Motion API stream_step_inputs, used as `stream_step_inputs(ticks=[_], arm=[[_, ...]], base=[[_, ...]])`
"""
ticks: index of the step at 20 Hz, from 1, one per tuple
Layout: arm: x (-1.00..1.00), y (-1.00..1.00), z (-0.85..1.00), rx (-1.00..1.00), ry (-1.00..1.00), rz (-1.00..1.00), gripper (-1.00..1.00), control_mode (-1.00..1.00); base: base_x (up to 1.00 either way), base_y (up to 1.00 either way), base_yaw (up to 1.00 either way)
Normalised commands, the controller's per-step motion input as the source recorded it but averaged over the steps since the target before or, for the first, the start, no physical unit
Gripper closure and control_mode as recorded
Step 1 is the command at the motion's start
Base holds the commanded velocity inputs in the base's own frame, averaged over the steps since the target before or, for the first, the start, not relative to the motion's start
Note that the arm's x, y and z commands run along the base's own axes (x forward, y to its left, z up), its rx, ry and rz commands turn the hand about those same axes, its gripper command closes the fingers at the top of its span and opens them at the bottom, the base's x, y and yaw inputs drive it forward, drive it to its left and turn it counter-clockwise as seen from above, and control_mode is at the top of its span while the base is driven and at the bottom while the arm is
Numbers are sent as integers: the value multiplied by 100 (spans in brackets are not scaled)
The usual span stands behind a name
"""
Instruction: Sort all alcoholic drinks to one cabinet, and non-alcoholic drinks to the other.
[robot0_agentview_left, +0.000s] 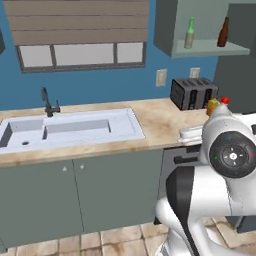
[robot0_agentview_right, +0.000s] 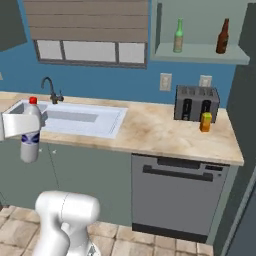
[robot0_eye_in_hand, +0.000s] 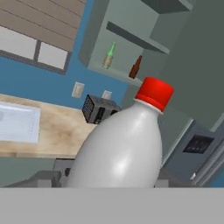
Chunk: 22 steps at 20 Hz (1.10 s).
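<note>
White bottle (robot0_agentview_right: 29, 135): white plastic, red cap, blue label; upright, in the air in front of the lower cabinets at about 9 o'clock in the right base view, clear of the table (robot0_agentview_right: 150, 131). In the hand view its body rises close before the camera, cap toward 1 o'clock.
Tool (robot0_agentview_right: 20, 125): its white body sits against the bottle's upper part in the right base view; the bottle hangs there off any surface, so the tool is gripping it. The fingertips themselves cannot be made out.
Green bottle (robot0_agentview_right: 178, 36): upright on the open upper cabinet shelf (robot0_agentview_right: 200, 54), at about 1 o'clock, left part of the shelf.
Brown bottle (robot0_agentview_right: 222, 37): upright on the same shelf, toward 1 o'clock, well apart from the green one.
Orange carton (robot0_agentview_right: 205, 122): standing on the table at about 3 o'clock, just in front of the toaster (robot0_agentview_right: 196, 103), whether touching cannot be told.
Sink (robot0_agentview_right: 75, 119): set in the table at 10 o'clock, dark faucet (robot0_agentview_right: 51, 91) behind it.
Dishwasher (robot0_agentview_right: 177, 197): under the table at 5 o'clock.
</note>
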Motion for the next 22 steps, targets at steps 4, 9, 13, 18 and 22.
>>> stream_step_inputs(ticks=[4,9,13,18,22], arm=[[0,0,0,0,0,0,100,100],[0,0,0,0,0,0,100,100],[0,0,0,0,0,0,100,100],[0,0,0,0,0,0,100,100],[0,0,0,0,0,0,100,100]], base=[[-28,100,0],[-13,100,0],[4,88,0],[52,60,0],[73,50,0]])
